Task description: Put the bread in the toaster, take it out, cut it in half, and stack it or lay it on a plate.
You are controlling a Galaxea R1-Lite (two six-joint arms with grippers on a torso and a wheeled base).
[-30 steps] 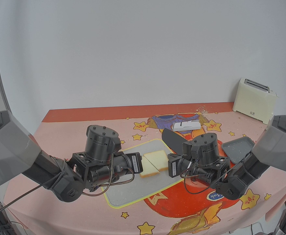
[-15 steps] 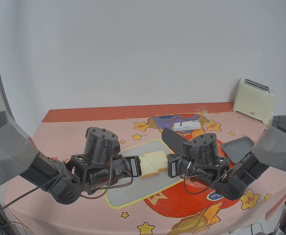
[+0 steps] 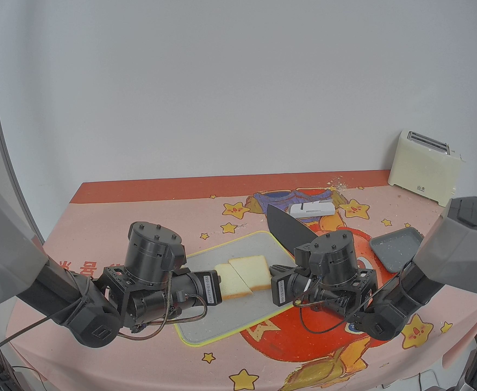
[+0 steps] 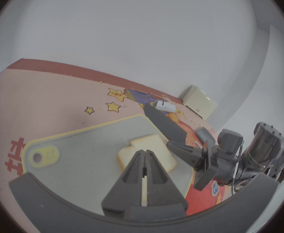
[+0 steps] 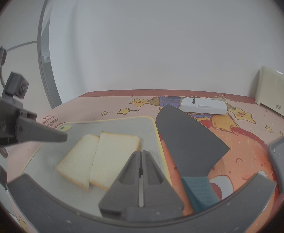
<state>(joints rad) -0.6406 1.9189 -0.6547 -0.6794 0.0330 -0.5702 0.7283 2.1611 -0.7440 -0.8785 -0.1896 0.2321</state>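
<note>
Fingers of left gripper (image 4: 144, 151) and right gripper (image 5: 141, 152) are pressed together, empty. Both arms have shifted toward the near-left corner of the worktop (image 3: 129, 213). Bread halves (image 3: 244, 275) lie side by side on the cutting board (image 3: 222, 313), mid-worktop: cutting looks complete; transfer to plate (image 3: 396, 248) remains.

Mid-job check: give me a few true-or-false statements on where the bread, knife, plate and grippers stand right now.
1. The bread lies in two pieces on the cutting board. True.
2. The left gripper and the right gripper are both shut. True.
3. The knife is in the right gripper. False: it lies beside the board, on its right; that gripper holds nothing.
4. One piece sits on the grey plate. False: both are on the board; the grey plate has no bread.
</note>
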